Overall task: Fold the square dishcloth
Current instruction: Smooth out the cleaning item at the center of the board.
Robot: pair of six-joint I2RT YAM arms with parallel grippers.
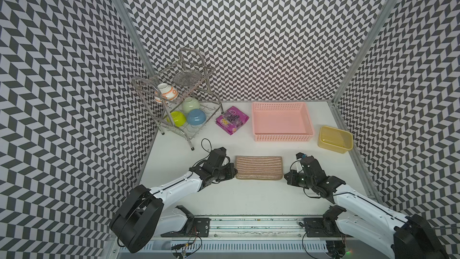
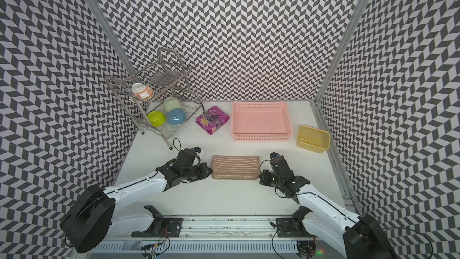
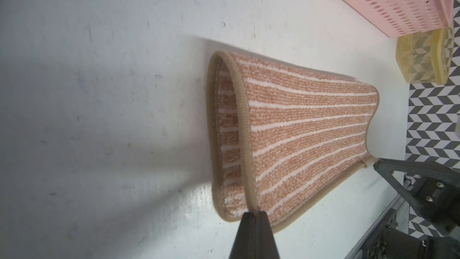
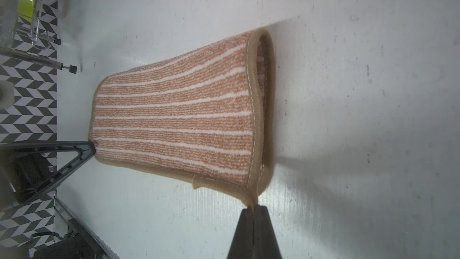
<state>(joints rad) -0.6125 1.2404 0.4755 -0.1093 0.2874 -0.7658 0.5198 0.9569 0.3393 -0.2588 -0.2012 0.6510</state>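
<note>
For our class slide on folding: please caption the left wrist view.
The left gripper shut on a corner of the folded square dishcloth, lying on the white table.

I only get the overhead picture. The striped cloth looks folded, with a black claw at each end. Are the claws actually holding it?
Observer: The left wrist view shows the left gripper shut on corner edging of the square dishcloth.
Visitor: And the other?
Observer: The right wrist view shows the right gripper pinching a corner's edging too.
Visitor: Are the layers flat together?
Observer: No; seen end-on in the wrist views, the layers gape apart at both ends.
</note>
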